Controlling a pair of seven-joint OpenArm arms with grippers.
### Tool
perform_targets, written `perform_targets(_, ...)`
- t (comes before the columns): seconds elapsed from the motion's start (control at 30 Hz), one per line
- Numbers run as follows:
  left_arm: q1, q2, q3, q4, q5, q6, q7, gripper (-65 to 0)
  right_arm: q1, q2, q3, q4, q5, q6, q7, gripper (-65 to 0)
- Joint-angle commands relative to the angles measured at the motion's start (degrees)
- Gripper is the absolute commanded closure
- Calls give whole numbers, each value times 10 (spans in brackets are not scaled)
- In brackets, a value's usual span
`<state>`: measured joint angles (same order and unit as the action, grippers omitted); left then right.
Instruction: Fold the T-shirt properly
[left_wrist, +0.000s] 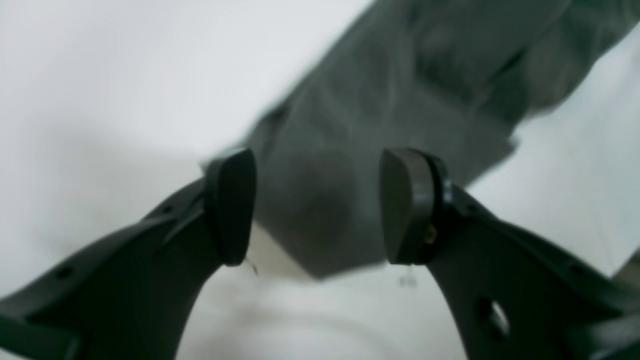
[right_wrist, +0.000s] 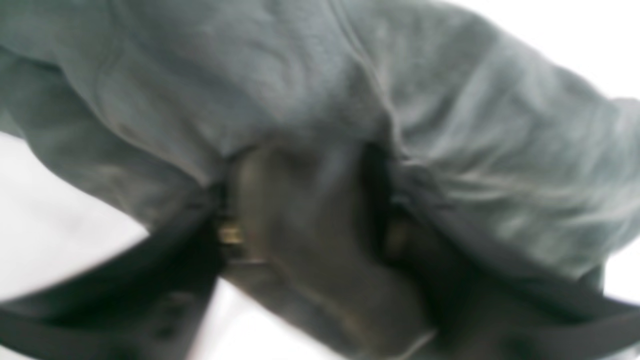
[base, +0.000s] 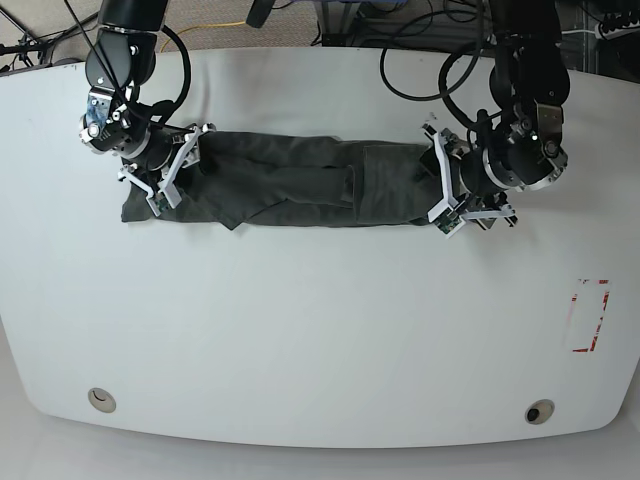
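T-shirt (base: 300, 190): lay on the white table (base: 320, 340) as a long dark grey band, folded lengthwise, running across the far half between the two arms; wrinkled, with a loose flap at the end by the right arm.
Left gripper (left_wrist: 320, 207): jaws stood apart, nothing between the pads; one end of the band lay on the table just beyond them.
Right gripper (right_wrist: 305, 200): at the other end of the band; cloth bunched over and between the fingers. View blurred, but the jaws were partly apart.
Table markings: red rectangular outline (base: 588, 316) near the edge on the left arm's side, well apart from the shirt.
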<state>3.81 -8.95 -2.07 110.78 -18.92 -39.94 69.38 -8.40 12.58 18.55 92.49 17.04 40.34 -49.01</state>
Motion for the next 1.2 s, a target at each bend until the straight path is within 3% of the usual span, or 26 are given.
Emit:
perform_targets(0.0,-2,-4,-23,8,-10,-1,-29,-358,8,-14,31,33,-7,-3,-23,-412)
perform_targets(0.07,10,-9,-25,6,-8,-1,-49,-358,14,-23,47,60,-7,-3,-45,-490)
perform_targets(0.13,12,-12,-20,-8,-8,-1,-68,-358,19,-25,57,82,-6,-3,-69,-525)
perform_targets(0.23,10,-13,-4,-48,-8,-1,-75,-358,35,-30,73,104,27,-3,-105,-530)
perform_targets(0.37,-12,-9,2,-108,-8,-1,-86,-358,71,-25,186,101,126,-3,-185,-531)
perform_targets(0.57,-18,-9,1,-145,-9,-1,-89,-358,121,25,313,11,240,-3,-272,-531)
perform_targets(0.77,-17,-12,1,-147,-10,-1,-89,-358,126,97,349,-151,347,-3,-276,-528)
perform_targets(0.87,-17,-12,1,-144,-9,-1,-89,-358,126,113,347,-219,367,-3,-265,-526)
perform_targets(1.17,-17,-11,1,-144,-9,-1,-89,-358,103,89,315,-229,367,-3,-243,-525)
